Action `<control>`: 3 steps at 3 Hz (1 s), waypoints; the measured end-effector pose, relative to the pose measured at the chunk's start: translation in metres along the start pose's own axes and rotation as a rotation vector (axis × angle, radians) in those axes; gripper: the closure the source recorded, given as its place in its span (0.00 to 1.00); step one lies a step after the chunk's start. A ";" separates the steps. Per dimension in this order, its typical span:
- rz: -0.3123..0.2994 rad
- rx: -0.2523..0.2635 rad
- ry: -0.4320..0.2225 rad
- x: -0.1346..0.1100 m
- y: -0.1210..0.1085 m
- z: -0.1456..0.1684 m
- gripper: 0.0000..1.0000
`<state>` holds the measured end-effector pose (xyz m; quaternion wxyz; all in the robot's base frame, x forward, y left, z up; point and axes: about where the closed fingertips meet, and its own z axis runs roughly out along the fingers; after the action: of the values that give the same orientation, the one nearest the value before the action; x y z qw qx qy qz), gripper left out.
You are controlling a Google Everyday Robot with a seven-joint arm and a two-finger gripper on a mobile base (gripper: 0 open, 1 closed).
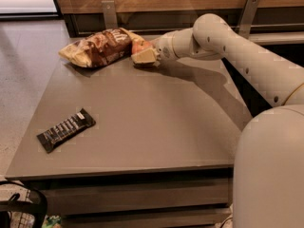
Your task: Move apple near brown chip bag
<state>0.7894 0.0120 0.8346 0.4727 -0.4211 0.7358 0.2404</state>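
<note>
Brown chip bag: you see the brown chip bag (pixel 97 46) lying on its side at 11 o'clock on the table (pixel 156 127), crinkled and sealed; its contents are hidden from you.
Apple: the apple (pixel 138 45) sits at 12 o'clock, touching or just beside the bag's right end, low over the tabletop; you cannot tell whether it rests on the surface.
Gripper: the gripper (pixel 142 52) is at 12 o'clock, right at the bag's right end, its jaws closed around the apple, with one tan finger (pixel 145 57) across the apple's near side.
Arm: your arm (pixel 247 56) reaches in from 2 o'clock and casts a shadow over the right half of the table.
Candy bar: a black candy bar (pixel 66 129) with white stripes lies flat at 8 o'clock, well apart from the bag and apple.
In the way: between the candy bar and the bag you have only bare tabletop.
Behind: two metal brackets (pixel 109 13) stand on the wooden wall at 12 o'clock, beyond the table's far edge.
</note>
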 end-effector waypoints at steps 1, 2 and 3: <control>0.002 0.001 -0.001 -0.001 0.000 0.000 0.82; 0.002 0.001 -0.001 -0.001 0.000 0.000 0.59; 0.002 -0.003 0.000 0.000 0.001 0.002 0.36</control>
<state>0.7897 0.0147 0.8338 0.4718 -0.4209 0.7360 0.2420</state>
